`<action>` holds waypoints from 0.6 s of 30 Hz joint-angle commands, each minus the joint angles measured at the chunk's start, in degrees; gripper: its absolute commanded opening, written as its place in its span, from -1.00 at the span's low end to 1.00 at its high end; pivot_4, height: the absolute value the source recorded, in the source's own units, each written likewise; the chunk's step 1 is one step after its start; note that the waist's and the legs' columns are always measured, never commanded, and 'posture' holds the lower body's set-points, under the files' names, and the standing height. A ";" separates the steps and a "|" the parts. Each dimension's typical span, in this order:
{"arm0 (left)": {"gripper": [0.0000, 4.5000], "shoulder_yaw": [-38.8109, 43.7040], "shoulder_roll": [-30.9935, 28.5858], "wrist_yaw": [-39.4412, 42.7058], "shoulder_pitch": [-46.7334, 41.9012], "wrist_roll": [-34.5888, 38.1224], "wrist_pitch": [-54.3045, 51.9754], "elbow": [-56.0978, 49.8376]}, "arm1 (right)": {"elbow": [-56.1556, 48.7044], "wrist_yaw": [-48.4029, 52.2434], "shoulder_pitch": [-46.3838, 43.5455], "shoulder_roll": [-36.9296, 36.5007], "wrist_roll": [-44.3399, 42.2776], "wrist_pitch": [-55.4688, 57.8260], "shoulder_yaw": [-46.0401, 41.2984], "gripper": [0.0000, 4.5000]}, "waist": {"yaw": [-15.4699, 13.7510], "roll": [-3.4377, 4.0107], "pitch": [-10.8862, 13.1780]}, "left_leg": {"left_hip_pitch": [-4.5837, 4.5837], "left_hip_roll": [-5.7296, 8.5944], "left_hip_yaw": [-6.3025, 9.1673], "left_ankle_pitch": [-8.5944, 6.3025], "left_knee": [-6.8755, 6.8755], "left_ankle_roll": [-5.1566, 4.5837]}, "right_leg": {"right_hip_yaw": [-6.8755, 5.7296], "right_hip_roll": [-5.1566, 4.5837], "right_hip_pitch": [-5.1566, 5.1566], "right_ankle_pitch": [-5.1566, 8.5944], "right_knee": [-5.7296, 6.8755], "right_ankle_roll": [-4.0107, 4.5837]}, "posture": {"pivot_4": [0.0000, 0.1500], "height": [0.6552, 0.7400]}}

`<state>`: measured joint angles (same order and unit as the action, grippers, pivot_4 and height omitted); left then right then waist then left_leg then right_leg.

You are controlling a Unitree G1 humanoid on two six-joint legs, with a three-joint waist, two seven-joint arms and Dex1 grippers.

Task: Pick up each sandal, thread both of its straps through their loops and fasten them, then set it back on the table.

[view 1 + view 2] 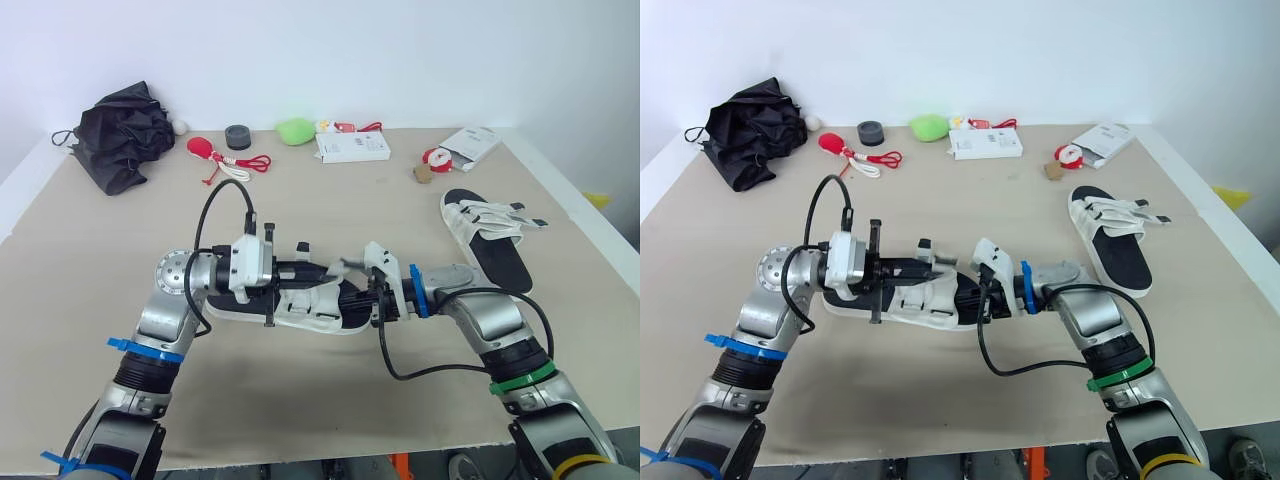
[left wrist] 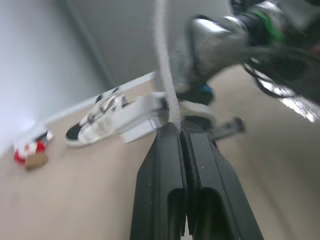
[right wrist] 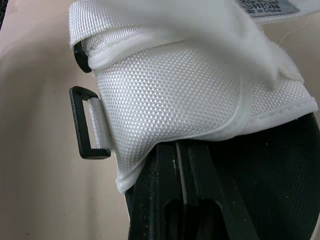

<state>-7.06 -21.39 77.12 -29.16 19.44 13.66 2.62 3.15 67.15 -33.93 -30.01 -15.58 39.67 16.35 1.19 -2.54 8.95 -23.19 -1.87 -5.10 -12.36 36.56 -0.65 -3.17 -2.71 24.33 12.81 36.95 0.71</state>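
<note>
Threading is the step in hand, on the first sandal [image 1: 320, 312], which sits at the centre of the head view, low over the worktop [image 1: 350, 200] between the two arms. The left end effector [image 2: 180, 131] comes in from the left of the frame, its fingers pressed together on a white strap [image 2: 162, 60] that rises from the tips. The right end effector [image 3: 177, 147] comes in from the right, fingers also together and, as far as can be seen, tucked under the lower edge of the woven upper [image 3: 170, 95] to steady the shoe. A black loop [image 3: 85, 125] stands free at the side of that upper, with nothing through it.

The next move probably calls for letting go of the strap; still to come are steering its tip into that loop, a fine alignment while the right side holds firm, then pulling it through and pressing it down.

The second sandal [image 1: 487, 232] lies at the upper right, well apart.
</note>
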 commanded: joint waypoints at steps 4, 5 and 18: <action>-0.86 -4.78 -2.66 9.82 3.93 0.17 19.07 0.11 | 3.86 -0.34 0.53 0.65 2.11 0.21 3.88 -1.00 | -0.07 0.00 0.00 | 0.00 -0.19 -0.03 -0.04 0.00 -0.03 | 0.01 0.20 0.02 0.04 -0.02 0.05 | 1.00 1.00; -0.73 -5.09 -2.72 10.04 3.84 0.31 20.50 0.70 | 3.94 -0.31 0.45 0.65 2.09 0.13 3.95 -1.00 | -0.17 0.00 0.00 | -0.02 -0.22 0.00 -0.04 0.00 -0.03 | 0.00 0.24 0.02 0.06 -0.02 0.08 | 1.00 1.00; 0.54 -5.89 -16.88 2.20 4.66 15.38 -25.84 -10.14 | 3.59 0.17 0.82 0.05 1.99 0.14 4.46 -1.00 | 0.04 0.03 -0.01 | -0.03 -0.34 0.06 -0.04 0.04 -0.03 | 0.05 0.46 0.01 0.14 0.00 -0.13 | 1.00 1.00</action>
<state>-12.90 -33.84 79.84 -24.35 27.68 4.33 -0.53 4.64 67.42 -35.20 -29.12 -15.46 38.37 17.83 1.23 -2.51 8.94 -23.22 -2.22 -5.01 -12.40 36.60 -0.68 -3.10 -2.21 24.34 13.00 36.96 0.52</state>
